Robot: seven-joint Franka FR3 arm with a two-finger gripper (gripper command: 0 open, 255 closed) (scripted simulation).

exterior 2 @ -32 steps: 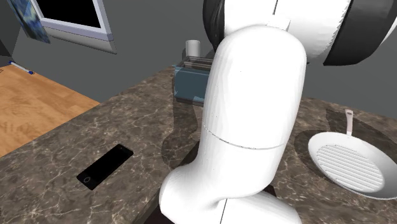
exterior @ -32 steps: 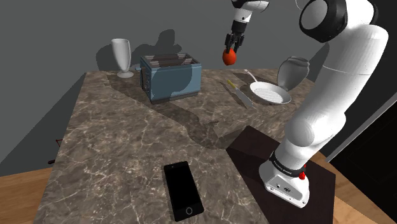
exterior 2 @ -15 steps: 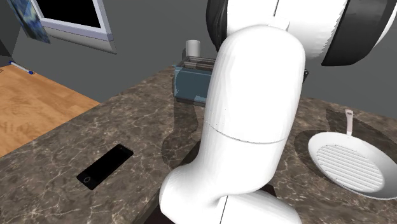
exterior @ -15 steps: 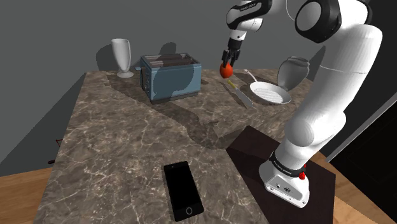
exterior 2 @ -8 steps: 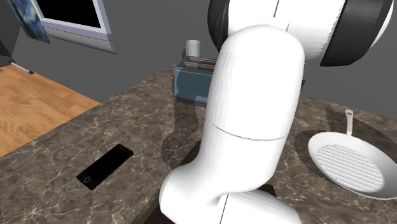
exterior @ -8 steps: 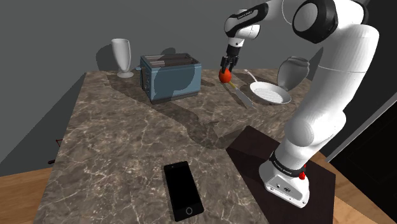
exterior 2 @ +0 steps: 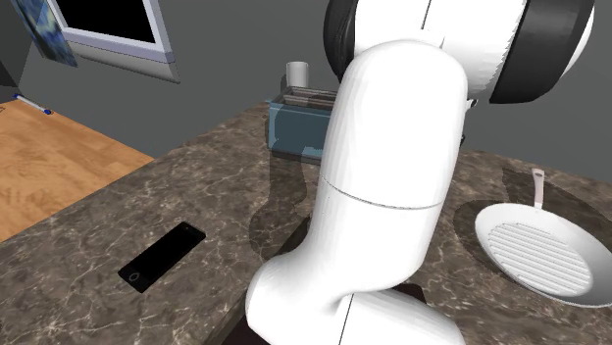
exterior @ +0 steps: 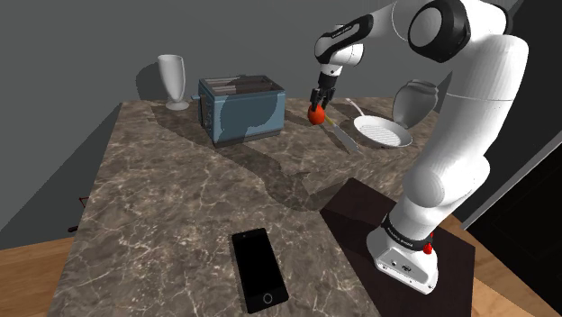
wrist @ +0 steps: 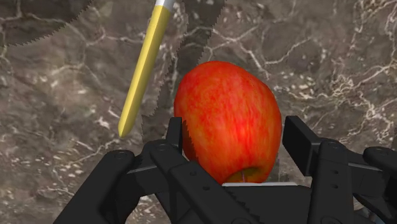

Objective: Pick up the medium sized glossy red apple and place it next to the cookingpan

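Nearest me, the phone point(exterior: 259, 268) is lying at the lower middle of the shoulder view, on the marbled tabletop point(exterior: 180, 189). Farther back, right of the toaster point(exterior: 241, 110), the arm point(exterior: 468, 99) is bringing the apple point(exterior: 317, 114) down. A couple of seconds ago it was hanging high against the grey wall point(exterior: 270, 36); now it is sitting low over the tabletop, just beside the yellow handle of the knife point(exterior: 342, 137). The end effector point(wrist: 235, 137) is still clamping the apple between both fingers point(wrist: 175, 137), as the wrist view is showing plainly. Whether the fruit is touching the stone yet, I cannot tell. Just beyond, toward the right of the frame, the pan point(exterior: 383, 133) is waiting, with the knife lying between it and the apple. The carry is looking nearly finished to me, with only the release remaining.
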